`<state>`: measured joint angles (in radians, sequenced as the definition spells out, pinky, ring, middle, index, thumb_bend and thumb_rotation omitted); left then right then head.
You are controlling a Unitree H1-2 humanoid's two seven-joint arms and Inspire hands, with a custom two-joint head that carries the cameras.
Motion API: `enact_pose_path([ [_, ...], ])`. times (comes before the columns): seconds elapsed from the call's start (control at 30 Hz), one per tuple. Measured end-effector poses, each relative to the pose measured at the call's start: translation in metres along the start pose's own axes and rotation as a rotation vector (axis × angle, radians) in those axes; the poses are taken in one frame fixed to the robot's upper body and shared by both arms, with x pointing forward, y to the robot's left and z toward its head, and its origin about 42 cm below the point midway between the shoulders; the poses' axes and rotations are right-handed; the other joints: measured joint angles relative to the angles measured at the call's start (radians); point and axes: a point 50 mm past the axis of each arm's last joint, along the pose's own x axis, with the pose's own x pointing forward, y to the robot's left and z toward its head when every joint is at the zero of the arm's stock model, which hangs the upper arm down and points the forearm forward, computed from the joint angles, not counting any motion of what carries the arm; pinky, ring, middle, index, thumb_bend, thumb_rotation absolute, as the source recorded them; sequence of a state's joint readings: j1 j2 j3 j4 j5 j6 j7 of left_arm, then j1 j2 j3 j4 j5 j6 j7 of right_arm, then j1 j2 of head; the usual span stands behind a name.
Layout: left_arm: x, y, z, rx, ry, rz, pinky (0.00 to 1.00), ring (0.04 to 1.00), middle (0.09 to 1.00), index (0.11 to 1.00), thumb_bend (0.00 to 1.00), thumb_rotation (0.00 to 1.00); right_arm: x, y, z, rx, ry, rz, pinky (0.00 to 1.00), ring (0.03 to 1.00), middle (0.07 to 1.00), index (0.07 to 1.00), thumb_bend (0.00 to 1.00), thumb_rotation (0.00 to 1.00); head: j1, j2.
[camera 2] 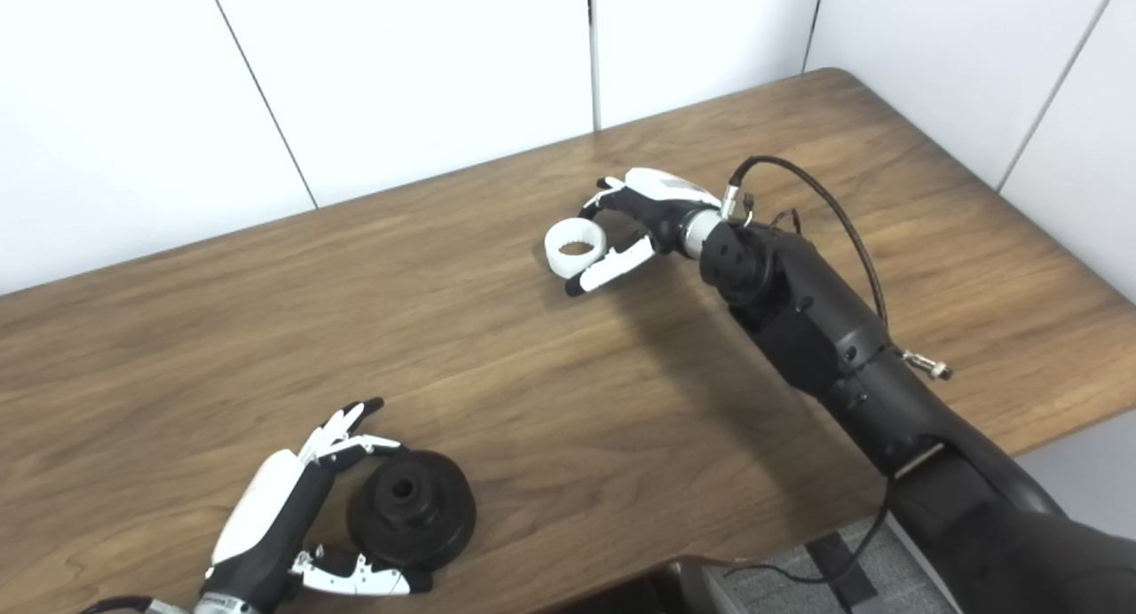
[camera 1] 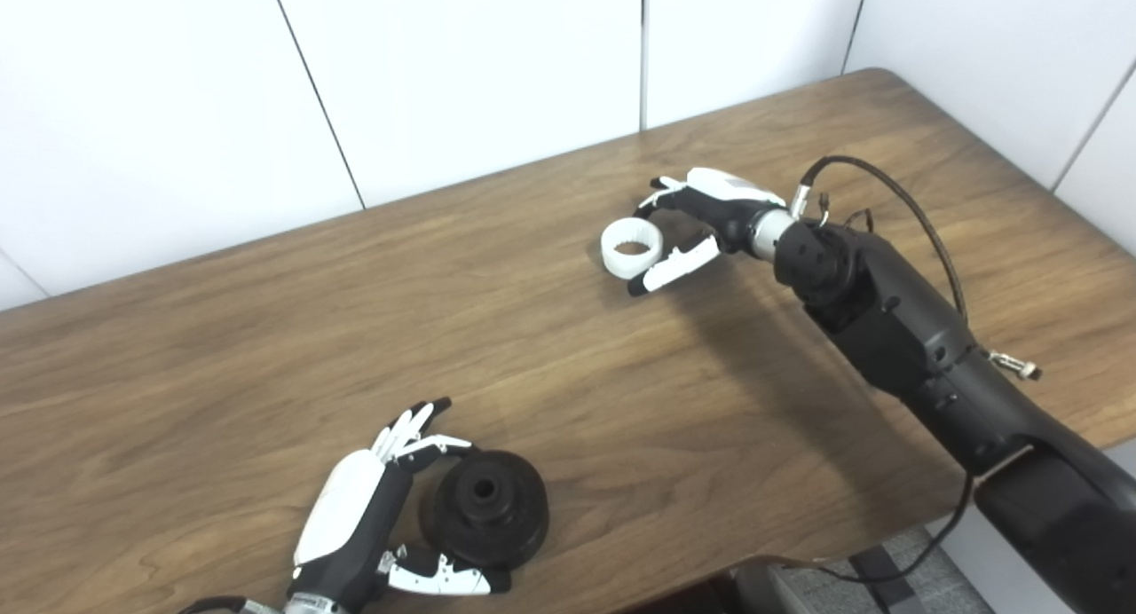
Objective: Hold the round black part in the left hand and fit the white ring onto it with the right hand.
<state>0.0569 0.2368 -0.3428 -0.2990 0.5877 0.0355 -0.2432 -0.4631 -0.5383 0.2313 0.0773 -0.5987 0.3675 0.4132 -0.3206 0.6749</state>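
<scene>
Round black part (camera 1: 484, 507) sits flat on the wooden table (camera 1: 266, 330) at lower centre-left of the frame, bore facing up. Left hand (camera 1: 364, 516) cups it from the left: fingers (camera 1: 410, 423) curve over its far edge, thumb along its near edge, still spread, not visibly clamped; contact at the thumb side cannot be confirmed. White ring (camera 1: 631, 247) lies upper centre of the frame, well apart from the black part. Right hand (camera 1: 701, 219) reaches to it from the right, fingers (camera 1: 655, 206) arched past the ring's far side, thumb (camera 1: 676, 266) just beside its near edge, hand spread and not closed on it; whether any tip touches the ring is unclear. Risks, as judged: the ring looks light and smooth, so a pinch closing unevenly could skid it across the table or flip it on edge. The black part, held only by a loose cup, may roll or slip out on lifting if the fingers catch just the rim. Fitting later could jam if the ring meets the hub tilted. Surroundings: a loose black cable (camera 1: 896, 197) loops over the right forearm, and could snag as the wrist turns. White wall panels (camera 1: 444, 64) behind; nothing stands on the table between the two parts.
</scene>
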Motion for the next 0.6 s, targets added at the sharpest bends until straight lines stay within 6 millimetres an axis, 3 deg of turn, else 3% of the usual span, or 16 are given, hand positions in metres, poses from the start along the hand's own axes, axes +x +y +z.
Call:
enact_pose_path([
  [0.2,0.0,0.0,0.0,0.0,0.001,0.0,1.0,1.0,0.979,0.592,0.95,0.21,0.0,0.017,0.003,0.012,0.007,-0.049,0.97,1.0,0.99,0.769,1.0,0.54,0.009,0.003],
  [0.37,0.0,0.0,0.0,0.001,0.004,0.001,1.0,1.0,0.979,0.591,0.95,0.2,-0.001,0.038,0.008,0.023,0.019,-0.122,0.95,0.987,0.97,0.744,0.95,0.54,0.02,0.009],
  [0.6,0.001,-0.001,0.0,-0.004,0.01,0.002,1.0,1.0,0.979,0.592,0.96,0.2,0.004,0.053,0.011,0.043,0.046,-0.214,0.96,0.983,0.955,0.729,0.9,0.5,0.023,0.009],
])
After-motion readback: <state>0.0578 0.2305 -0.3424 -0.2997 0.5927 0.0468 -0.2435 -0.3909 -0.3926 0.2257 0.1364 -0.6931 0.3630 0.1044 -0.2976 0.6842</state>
